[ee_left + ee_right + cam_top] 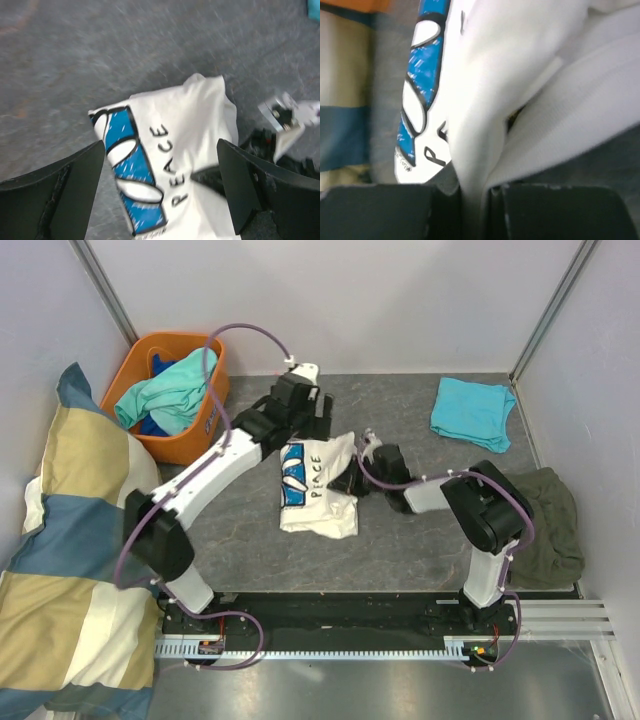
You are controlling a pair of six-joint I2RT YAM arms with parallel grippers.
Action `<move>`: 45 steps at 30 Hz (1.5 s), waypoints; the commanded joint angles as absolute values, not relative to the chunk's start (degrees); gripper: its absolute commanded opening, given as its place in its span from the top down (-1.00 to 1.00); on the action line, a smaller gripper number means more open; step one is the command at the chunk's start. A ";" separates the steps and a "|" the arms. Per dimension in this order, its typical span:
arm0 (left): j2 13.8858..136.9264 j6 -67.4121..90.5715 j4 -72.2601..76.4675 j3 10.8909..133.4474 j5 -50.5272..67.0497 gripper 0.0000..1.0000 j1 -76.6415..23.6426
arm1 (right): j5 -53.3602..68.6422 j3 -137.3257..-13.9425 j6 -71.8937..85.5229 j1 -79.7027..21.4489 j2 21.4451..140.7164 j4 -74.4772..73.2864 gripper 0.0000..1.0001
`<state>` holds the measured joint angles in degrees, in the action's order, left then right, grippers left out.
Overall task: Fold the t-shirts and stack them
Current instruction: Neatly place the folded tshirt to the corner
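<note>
The right claw (472, 200) is clenched on a fold of the cream-white PEACE t-shirt (318, 490), which lies crumpled on the tabletop (410, 540) just left of it, beneath the released, wide-spread left claw (160, 150).

You're in robot lab test cell, not lived-in room. Your clues: plain white wall panels (350, 300) held in metal frame posts (105, 285), boxing in grey table (420, 540). Left arm (215, 475) and right arm (490, 510) bolted to black base plate (340, 615) on aluminium rail (570, 620) at near edge. Purple cables (250, 332) loop loose along both arms. Orange basket (135, 355) and checked pillow (60, 540): household items set inside bare cell.
</note>
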<state>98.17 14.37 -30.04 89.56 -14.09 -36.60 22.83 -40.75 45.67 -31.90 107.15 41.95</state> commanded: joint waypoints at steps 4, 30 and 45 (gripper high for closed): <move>82.46 13.44 -29.62 78.67 -14.16 -1.00 -35.42 | 7.22 -78.62 15.92 -24.18 112.66 -16.58 1.00; 72.60 17.75 -27.77 58.36 -7.74 -1.00 -35.33 | -15.47 -138.68 3.96 -3.43 137.11 -48.87 1.00; 76.38 18.90 -26.54 57.48 -7.03 -1.00 -35.24 | -11.86 -139.92 3.51 5.53 138.78 -42.89 1.00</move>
<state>75.70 17.08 -28.99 57.23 -8.29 -35.35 -11.62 -139.22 4.23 4.82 138.82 -47.16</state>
